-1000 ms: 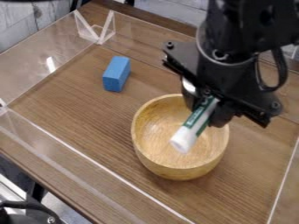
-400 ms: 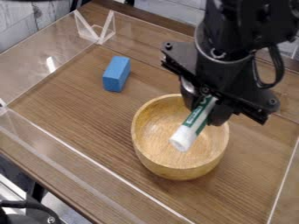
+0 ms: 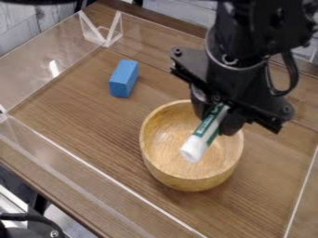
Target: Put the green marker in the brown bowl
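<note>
The green marker (image 3: 204, 135), white with green print, hangs tilted over the inside of the brown bowl (image 3: 165, 163), its lower white end close to the bowl's floor. My gripper (image 3: 221, 110) is shut on the marker's upper end, just above the bowl's far rim. The black arm body hides the top of the marker. Whether the marker's low end touches the wood I cannot tell.
A blue block (image 3: 123, 78) lies on the wooden table to the left of the bowl. Clear acrylic walls (image 3: 50, 65) fence the table, with a folded clear stand (image 3: 99, 31) at the back left corner.
</note>
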